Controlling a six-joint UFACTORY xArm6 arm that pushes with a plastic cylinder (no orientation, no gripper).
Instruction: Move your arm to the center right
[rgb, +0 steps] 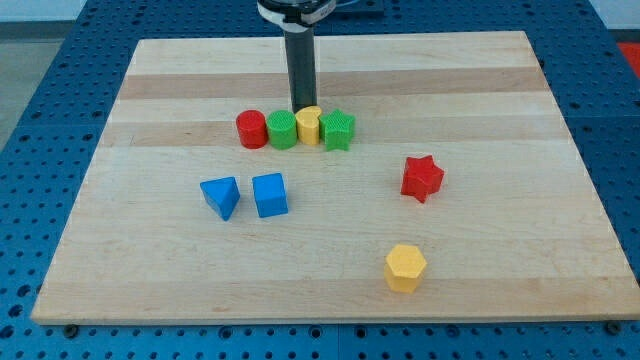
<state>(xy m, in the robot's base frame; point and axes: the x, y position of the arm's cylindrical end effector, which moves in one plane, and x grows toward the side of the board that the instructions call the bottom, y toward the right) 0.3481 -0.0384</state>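
My dark rod comes down from the view's top; my tip (301, 108) rests on the board just behind the yellow heart (309, 125), touching or nearly touching it. A row of blocks sits under it: a red cylinder (251, 129), a green cylinder (282, 130), the yellow heart and a green star (338, 130), packed side by side. A red star (422, 178) lies toward the view's right of centre. A yellow hexagon (405, 267) lies near the bottom right.
A blue triangular block (221, 196) and a blue cube (270, 194) sit side by side left of centre. The wooden board (520, 110) rests on a blue perforated table (40, 90).
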